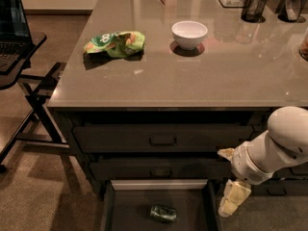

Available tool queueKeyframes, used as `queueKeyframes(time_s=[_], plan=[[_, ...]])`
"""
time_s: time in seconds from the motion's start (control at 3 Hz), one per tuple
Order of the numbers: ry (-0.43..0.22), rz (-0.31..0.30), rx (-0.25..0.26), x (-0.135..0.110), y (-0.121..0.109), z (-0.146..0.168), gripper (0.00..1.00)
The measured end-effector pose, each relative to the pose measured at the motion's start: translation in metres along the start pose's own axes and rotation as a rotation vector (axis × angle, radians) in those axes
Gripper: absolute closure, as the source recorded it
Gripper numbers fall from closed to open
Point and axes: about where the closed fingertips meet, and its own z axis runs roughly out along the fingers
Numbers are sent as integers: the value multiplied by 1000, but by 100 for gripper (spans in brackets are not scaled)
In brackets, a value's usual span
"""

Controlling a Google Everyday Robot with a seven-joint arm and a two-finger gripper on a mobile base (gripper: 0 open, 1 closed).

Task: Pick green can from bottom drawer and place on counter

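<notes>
My white, rounded arm [274, 148] entered from the right edge of the scene, in front of the cabinet, and bent down and to the left. My pale yellow claw [233, 198] hung at its end, pointing downward, just outside the right wall of the drawer described below and above floor level. It was fully open. It held nothing and was well apart from the can.

The wide, shallow dark grey bottom drawer [159, 184] with a pale inner rim stood pulled out at the near edge of the scene. On its flat dark floor lay one item: the small dark green metallic drink can [162, 213], on its side, near the middle.

Above it, two dark drawer fronts [162, 138] with black handles were shut.

The large glossy grey-beige counter [216, 76] carried a round white bowl [189, 34] near its middle, a crumpled bright green snack bag [115, 43] to the left of the bowl, and a black mesh cup [253, 6] at the far right. The cup's contents could not be made out.
</notes>
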Motion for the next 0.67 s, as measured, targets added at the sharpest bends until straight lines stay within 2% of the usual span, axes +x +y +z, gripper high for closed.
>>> queueKeyframes(time_s=[0.33, 0.67], plan=[[-1, 0, 0, 0, 0, 0, 0], [-29, -4, 6, -2, -4, 1, 0]])
